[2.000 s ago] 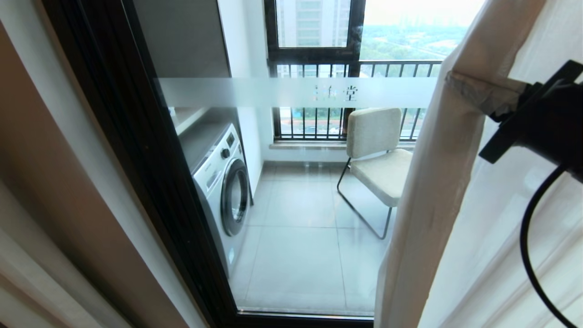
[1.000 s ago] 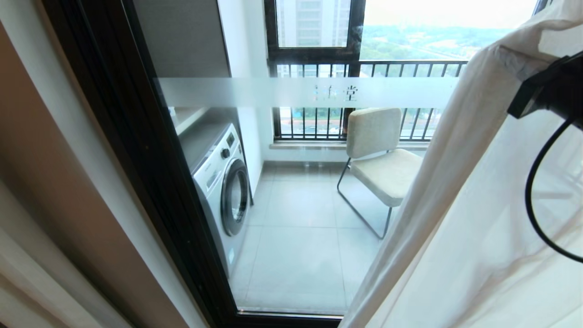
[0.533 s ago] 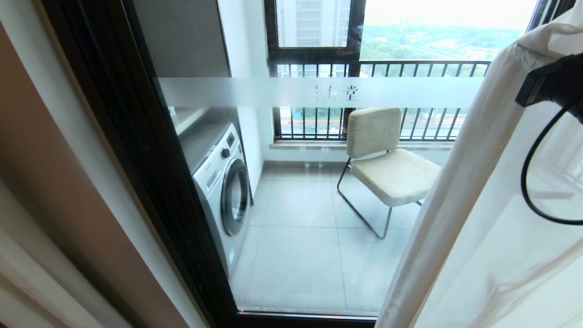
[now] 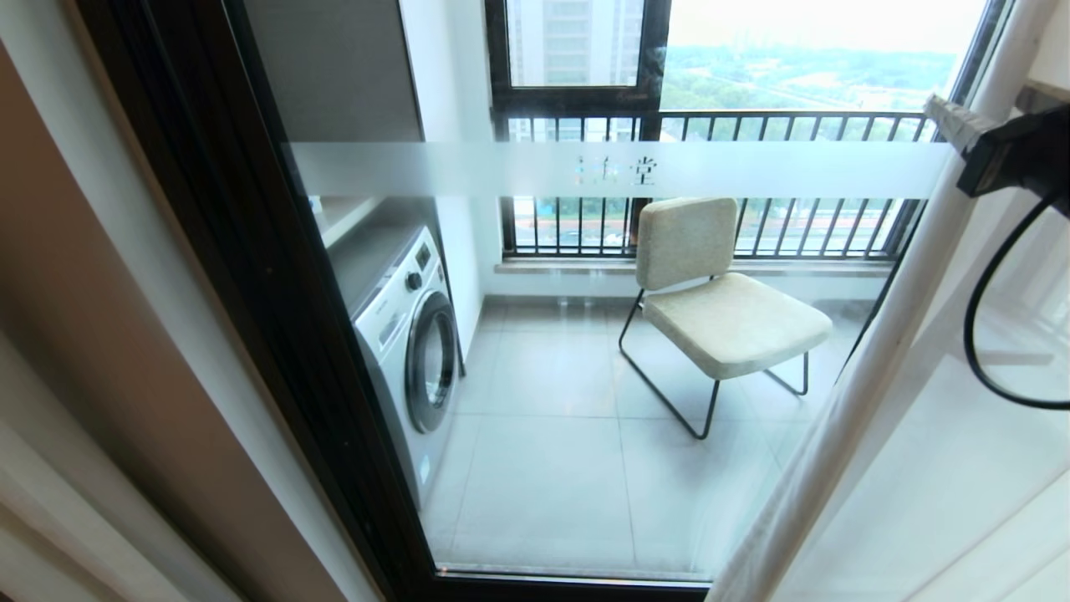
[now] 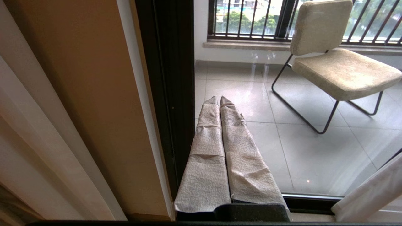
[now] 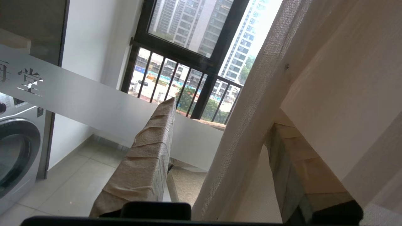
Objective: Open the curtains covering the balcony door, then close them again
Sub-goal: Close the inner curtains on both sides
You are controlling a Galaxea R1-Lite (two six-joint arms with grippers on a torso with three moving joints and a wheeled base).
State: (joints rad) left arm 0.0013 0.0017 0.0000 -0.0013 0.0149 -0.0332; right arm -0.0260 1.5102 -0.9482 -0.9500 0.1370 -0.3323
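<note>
Beyond the balcony door (image 4: pixel 518 351), with its black frame and frosted band, lies a tiled balcony holding a washing machine (image 4: pixel 410 343) along the left wall and a padded chair (image 4: pixel 719 293) near the railed window (image 4: pixel 710 125). The curtains (image 4: pixel 903 351) are bunched at the right edge of the door, the white sheer's hem running slantwise from the upper right down to the sill, leaving most of the glass uncovered.

The right gripper (image 6: pixel 220 138) is up at that hem near the door's upper right corner. Its wrapped fingers (image 6: pixel 147 157) stand apart, with the sheer's edge passing loosely between them; nothing is pinched. The left gripper (image 5: pixel 220 103) hangs low by the door's left frame, its fingers pressed together and empty.

The opening half of the job looks about done. My worry is the return pull: the thin sheer could slide out of a shallow grip, or the gripper might catch only the sheer and leave the heavier drape behind. The dangling cable (image 4: pixel 986 318) might also snag in the folds.
</note>
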